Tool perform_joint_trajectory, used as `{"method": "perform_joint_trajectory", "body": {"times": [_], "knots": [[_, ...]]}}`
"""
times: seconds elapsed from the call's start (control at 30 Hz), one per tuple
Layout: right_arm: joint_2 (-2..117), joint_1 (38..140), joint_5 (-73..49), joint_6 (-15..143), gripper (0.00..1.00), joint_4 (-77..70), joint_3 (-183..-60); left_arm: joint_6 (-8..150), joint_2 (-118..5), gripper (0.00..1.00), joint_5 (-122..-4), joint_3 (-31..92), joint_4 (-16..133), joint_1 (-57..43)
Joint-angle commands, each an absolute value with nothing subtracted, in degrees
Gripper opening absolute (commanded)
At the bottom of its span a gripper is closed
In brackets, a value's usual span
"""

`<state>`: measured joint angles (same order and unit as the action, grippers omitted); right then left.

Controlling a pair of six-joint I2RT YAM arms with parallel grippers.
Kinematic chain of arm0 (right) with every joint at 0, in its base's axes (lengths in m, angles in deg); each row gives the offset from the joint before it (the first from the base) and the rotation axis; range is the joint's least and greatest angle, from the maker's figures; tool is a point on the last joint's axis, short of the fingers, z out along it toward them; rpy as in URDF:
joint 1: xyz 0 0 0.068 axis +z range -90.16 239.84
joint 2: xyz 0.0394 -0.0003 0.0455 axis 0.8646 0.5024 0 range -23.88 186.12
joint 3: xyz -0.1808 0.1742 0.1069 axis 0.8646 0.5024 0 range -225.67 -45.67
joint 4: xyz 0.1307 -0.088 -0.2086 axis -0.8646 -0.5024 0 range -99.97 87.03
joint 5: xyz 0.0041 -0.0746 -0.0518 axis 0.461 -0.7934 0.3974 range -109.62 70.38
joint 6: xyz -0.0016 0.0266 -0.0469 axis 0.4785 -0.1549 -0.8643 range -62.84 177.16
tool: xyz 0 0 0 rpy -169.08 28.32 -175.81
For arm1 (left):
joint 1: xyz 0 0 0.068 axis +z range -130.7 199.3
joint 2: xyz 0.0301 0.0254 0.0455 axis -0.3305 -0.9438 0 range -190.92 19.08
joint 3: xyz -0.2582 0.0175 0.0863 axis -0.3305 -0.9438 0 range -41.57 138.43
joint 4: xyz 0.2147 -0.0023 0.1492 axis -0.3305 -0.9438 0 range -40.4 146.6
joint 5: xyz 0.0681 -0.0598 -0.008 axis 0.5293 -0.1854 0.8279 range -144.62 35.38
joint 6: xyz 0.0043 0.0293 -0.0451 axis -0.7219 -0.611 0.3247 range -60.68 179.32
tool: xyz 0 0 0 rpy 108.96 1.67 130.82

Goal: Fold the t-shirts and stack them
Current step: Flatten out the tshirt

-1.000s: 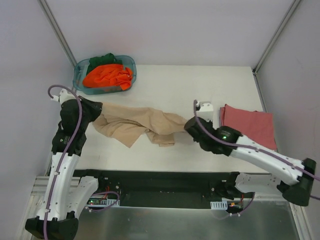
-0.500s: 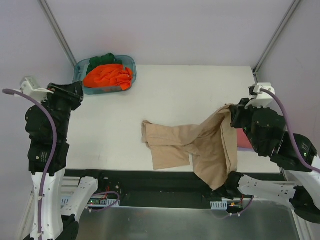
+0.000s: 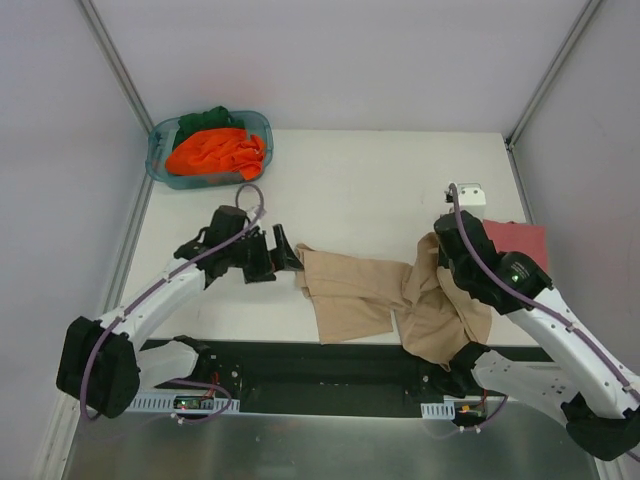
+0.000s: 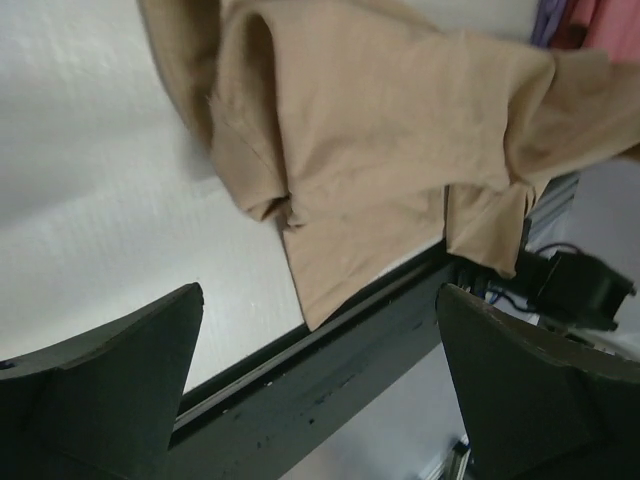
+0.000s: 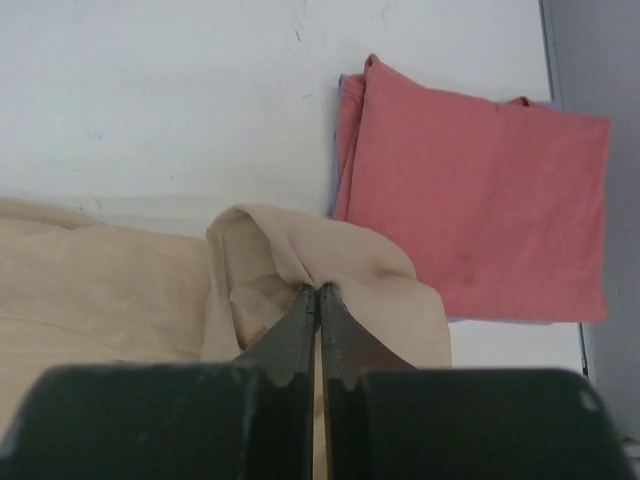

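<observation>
T-shirt (image 3: pixel 350 285) — tan — pinched between right fingers (image 5: pixel 298 332), ahead of spread left fingers (image 4: pixel 110 370).

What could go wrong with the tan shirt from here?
The tan shirt hangs over the table's near edge; released, it may slide off.
The right gripper pinches only a small fold, which may slip.
The left gripper is open and holds nothing, so pulling may drag the cloth into the red shirt.

From above, the right arm (image 3: pixel 500 280) covered much of the red t-shirt (image 3: pixel 522 240). The dark green t-shirt (image 3: pixel 205 120) lay mostly buried under the orange t-shirt (image 3: pixel 215 150). The left wrist view cropped the tan t-shirt (image 4: pixel 370 130); a lavender sliver (image 4: pixel 546 18), possibly another shirt, showed blurred.
</observation>
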<state>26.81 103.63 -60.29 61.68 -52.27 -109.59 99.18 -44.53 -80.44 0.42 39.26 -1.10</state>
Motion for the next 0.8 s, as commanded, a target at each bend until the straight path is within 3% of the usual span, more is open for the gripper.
{"method": "perform_joint_trajectory", "body": {"times": [0.0,0.1,0.3,0.57,0.77], "knots": [[25.60,98.52,-54.26,62.00,0.01,-47.19,-106.85,99.83,-48.40,0.99,-83.90,-3.33,50.61,-9.86],[25.34,96.15,-51.71,62.00,0.01,-45.78,-104.65,103.16,-52.36,0.98,-81.34,-4.31,55.09,-13.04],[24.28,93.60,-49.86,62.00,0.01,-45.07,-102.10,106.87,-58.69,0.86,-77.73,-4.40,63.11,-13.83],[22.79,91.48,-48.72,61.65,0.00,-44.90,-100.96,110.29,-68.18,0.71,-82.91,-2.46,69.42,-15.67],[22.70,90.51,-47.84,61.73,0.01,-44.81,-100.16,113.29,-68.72,0.63,-83.80,-3.78,73.22,-17.26]]}}
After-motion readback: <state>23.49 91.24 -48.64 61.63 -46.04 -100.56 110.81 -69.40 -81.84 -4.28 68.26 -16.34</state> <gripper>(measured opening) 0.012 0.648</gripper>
